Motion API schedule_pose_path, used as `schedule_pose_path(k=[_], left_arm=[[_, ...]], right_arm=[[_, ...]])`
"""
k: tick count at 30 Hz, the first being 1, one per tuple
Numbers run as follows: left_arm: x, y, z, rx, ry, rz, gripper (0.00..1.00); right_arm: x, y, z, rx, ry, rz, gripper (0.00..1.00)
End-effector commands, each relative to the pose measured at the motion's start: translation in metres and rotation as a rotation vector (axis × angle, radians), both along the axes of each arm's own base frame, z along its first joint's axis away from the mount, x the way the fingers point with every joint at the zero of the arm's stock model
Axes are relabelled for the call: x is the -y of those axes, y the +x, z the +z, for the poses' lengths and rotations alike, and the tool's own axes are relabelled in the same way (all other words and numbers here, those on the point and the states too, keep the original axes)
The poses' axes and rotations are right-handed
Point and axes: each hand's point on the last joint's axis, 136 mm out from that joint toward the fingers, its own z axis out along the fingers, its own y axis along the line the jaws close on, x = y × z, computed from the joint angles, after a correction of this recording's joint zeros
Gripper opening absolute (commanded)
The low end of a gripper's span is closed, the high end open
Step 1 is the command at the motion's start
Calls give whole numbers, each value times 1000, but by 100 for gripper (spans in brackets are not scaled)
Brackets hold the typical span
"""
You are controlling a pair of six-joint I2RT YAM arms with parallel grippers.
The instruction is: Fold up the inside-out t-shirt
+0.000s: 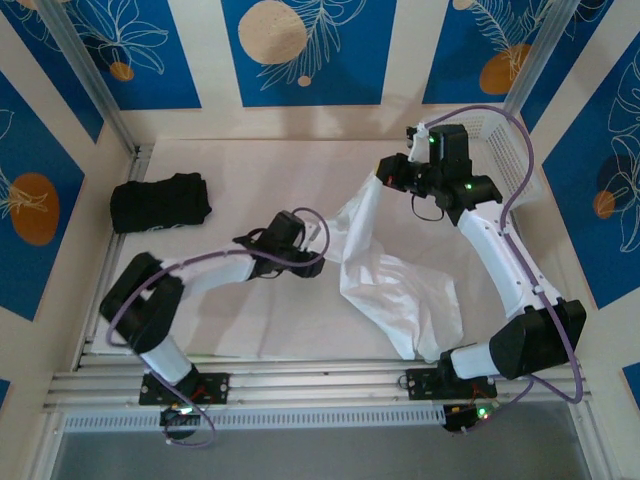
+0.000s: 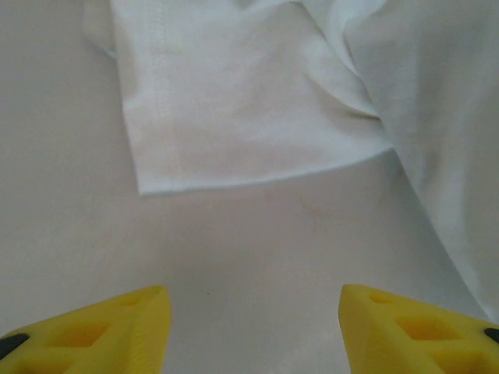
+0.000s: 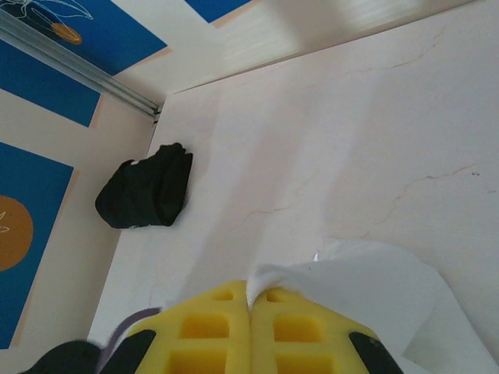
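While the top external camera is looking down on the table (image 1: 250,165), the inside-out t-shirt (image 1: 400,290) is lying crumpled right of centre, between the two arms. One end of it is rising in a taut band toward the right gripper (image 1: 385,177), which is holding that end up over the far right part of the table. The left gripper (image 1: 324,254) is sitting low, just beside the shirt's left edge; whether it is touching the cloth cannot be told from this view. A black folded garment (image 1: 160,203) is resting at the far left, well apart from the shirt, and a white basket (image 1: 505,140) is standing in the far right corner.

Left wrist view: the left gripper (image 2: 251,312) is showing its yellow fingers (image 2: 117,335) standing apart, with bare table (image 2: 234,249) between them. A flat, hemmed flap of the t-shirt (image 2: 234,101) is lying ahead of the tips, clear of both.

Right wrist view: the right gripper (image 3: 249,292) is pressing its fingers together, clamped on a pinch of the white t-shirt (image 3: 366,296), whose cloth is spreading to the right of the tips. The black folded garment (image 3: 144,187) is lying on the table (image 3: 351,140) near the left wall.
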Motion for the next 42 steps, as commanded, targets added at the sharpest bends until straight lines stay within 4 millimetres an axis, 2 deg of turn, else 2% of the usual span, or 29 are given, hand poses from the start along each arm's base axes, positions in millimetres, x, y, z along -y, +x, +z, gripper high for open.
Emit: schedule_pose_path(k=[1,7,18,21,27,29,31,33,38,41,42], left_arm=[[18,29,6,27,-41,-17,59],[19,50,-23,-23,20,13,59],[7,51,-57,-42,150,29,59],[5,44,-68,-46,202,10,53],[1,36,-73,-31,254,-1,22],[1,40,-64,-1,249,5,12],[-2,47,-46,42,246,20,0],[-9,55,-22,95,232,52,0],[-36,62,66,272,142,153,0],[-53,54,139,394,95,197,0],[-61,49,169,444,68,211,0]], right_arm=[[-1,-4,5,24,14,30,0],[6,-7,6,29,18,22,0],[17,-9,2,21,44,10,0],[19,-7,3,19,56,7,0],[25,-4,7,24,71,-5,0],[25,-4,9,27,74,-6,0],[26,-5,11,29,77,-5,0],[28,-6,16,42,75,-8,0],[39,-20,49,128,49,-31,0],[36,-37,79,202,57,-3,0],[34,-46,92,234,59,11,0]])
